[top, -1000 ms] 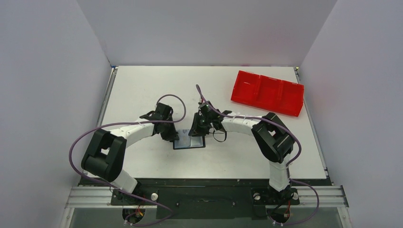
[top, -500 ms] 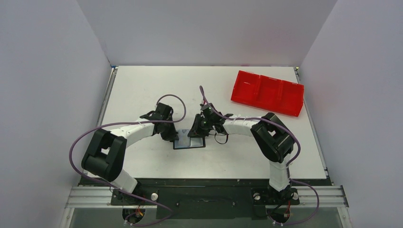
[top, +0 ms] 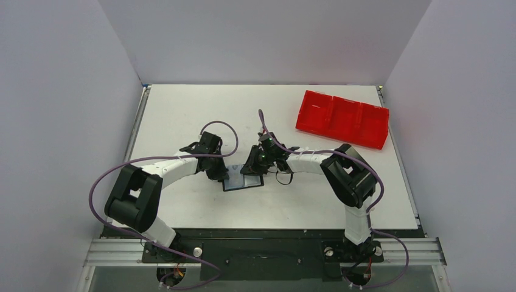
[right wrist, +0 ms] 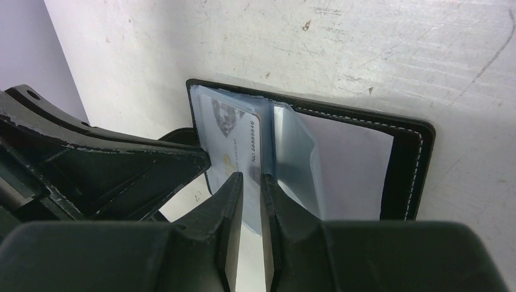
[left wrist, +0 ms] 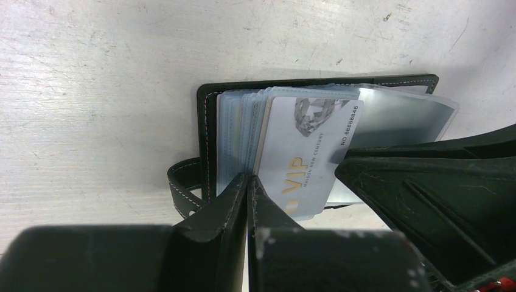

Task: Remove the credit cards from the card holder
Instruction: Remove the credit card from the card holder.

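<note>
Nipping silver card, right end effector; left end effector closed beside; tray apart.

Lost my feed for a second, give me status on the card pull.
Left gripper: jaws shut at the sleeves. Right gripper: jaws near-closed by silver VIP card, grip unclear. Card sleeved, card holder open flat. Red tray far off.
</note>
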You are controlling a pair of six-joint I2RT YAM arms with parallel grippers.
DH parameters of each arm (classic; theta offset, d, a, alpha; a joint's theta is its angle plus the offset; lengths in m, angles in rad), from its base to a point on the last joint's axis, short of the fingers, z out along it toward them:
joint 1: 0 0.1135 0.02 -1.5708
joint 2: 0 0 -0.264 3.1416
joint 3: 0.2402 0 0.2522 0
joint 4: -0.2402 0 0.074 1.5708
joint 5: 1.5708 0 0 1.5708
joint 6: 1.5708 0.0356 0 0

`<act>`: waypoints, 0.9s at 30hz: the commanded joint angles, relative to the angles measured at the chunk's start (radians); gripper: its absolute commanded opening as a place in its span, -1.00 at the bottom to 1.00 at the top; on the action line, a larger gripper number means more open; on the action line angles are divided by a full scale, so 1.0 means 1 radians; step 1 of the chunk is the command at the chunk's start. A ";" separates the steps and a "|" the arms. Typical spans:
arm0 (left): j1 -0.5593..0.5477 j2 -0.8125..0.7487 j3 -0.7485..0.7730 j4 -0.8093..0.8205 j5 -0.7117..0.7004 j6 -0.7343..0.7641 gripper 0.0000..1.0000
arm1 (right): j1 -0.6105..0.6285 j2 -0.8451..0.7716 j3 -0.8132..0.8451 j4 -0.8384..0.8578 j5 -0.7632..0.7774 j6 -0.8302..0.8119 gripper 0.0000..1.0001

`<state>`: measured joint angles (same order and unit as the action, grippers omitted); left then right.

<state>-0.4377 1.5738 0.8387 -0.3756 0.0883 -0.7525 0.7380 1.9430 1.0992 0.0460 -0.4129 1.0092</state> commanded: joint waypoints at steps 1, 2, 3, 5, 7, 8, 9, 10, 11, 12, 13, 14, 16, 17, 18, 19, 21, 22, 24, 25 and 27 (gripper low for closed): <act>-0.013 0.047 -0.004 0.001 -0.045 -0.001 -1.00 | -0.007 0.015 -0.008 0.071 -0.005 0.008 -0.71; -0.013 0.048 -0.004 0.001 -0.045 -0.002 -1.00 | -0.007 0.015 -0.008 0.071 -0.003 0.008 -0.72; -0.014 0.048 -0.004 0.000 -0.046 -0.002 -1.00 | -0.007 0.015 -0.008 0.071 -0.002 0.007 -0.73; -0.015 0.050 -0.003 -0.001 -0.048 -0.003 -1.00 | -0.006 0.015 -0.010 0.064 0.003 0.002 -0.77; -0.016 0.053 -0.001 -0.003 -0.049 -0.004 -1.00 | -0.008 0.013 -0.012 0.053 0.012 -0.007 -0.80; -0.016 0.052 -0.001 -0.006 -0.050 -0.004 -1.00 | -0.008 0.011 -0.018 0.050 0.018 -0.009 -0.80; -0.016 0.053 0.000 -0.006 -0.050 -0.004 -1.00 | -0.008 0.011 -0.019 0.047 0.023 -0.014 -0.80; -0.016 0.054 0.000 -0.006 -0.051 -0.004 -1.00 | -0.008 0.010 -0.022 0.046 0.023 -0.015 -0.80; -0.016 0.054 0.000 -0.006 -0.050 -0.004 -1.00 | -0.008 0.010 -0.023 0.045 0.024 -0.015 -0.80; -0.017 0.055 0.000 -0.006 -0.051 -0.004 -1.00 | -0.008 0.013 -0.023 0.045 0.024 -0.016 -0.80; -0.018 0.056 0.000 -0.006 -0.050 -0.005 -1.00 | -0.007 0.015 -0.022 0.045 0.024 -0.017 -0.80; -0.018 0.057 0.002 -0.006 -0.050 -0.005 -1.00 | -0.007 0.017 -0.022 0.046 0.024 -0.018 -0.79; -0.019 0.058 0.003 -0.005 -0.050 -0.006 -1.00 | -0.007 0.019 -0.022 0.044 0.025 -0.020 -0.77; -0.019 0.058 0.003 -0.006 -0.050 -0.007 -1.00 | -0.007 0.019 -0.022 0.043 0.026 -0.021 -0.76; -0.019 0.059 0.002 -0.006 -0.050 -0.007 -1.00 | -0.008 0.018 -0.022 0.041 0.027 -0.023 -0.76; -0.019 0.058 0.002 -0.006 -0.050 -0.007 -1.00 | -0.009 0.018 -0.022 0.040 0.027 -0.025 -0.74; -0.019 0.059 0.003 -0.006 -0.050 -0.007 -1.00 | -0.008 0.020 -0.022 0.040 0.025 -0.025 -0.72; -0.019 0.060 0.004 -0.006 -0.049 -0.007 -1.00 | -0.008 0.021 -0.022 0.043 0.024 -0.023 -0.72; -0.021 0.061 0.005 -0.006 -0.050 -0.007 -1.00 | -0.007 0.022 -0.022 0.048 0.022 -0.020 -0.72; -0.022 0.062 0.005 -0.006 -0.051 -0.007 -1.00 | -0.007 0.022 -0.021 0.049 0.020 -0.019 -0.74; -0.022 0.064 0.006 -0.006 -0.051 -0.007 -1.00 | -0.005 0.022 -0.020 0.050 0.019 -0.020 -0.78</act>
<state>-0.4454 1.5852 0.8501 -0.3771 0.0830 -0.7567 0.7334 1.9583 1.0805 0.0601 -0.4088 1.0039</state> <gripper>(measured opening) 0.004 0.130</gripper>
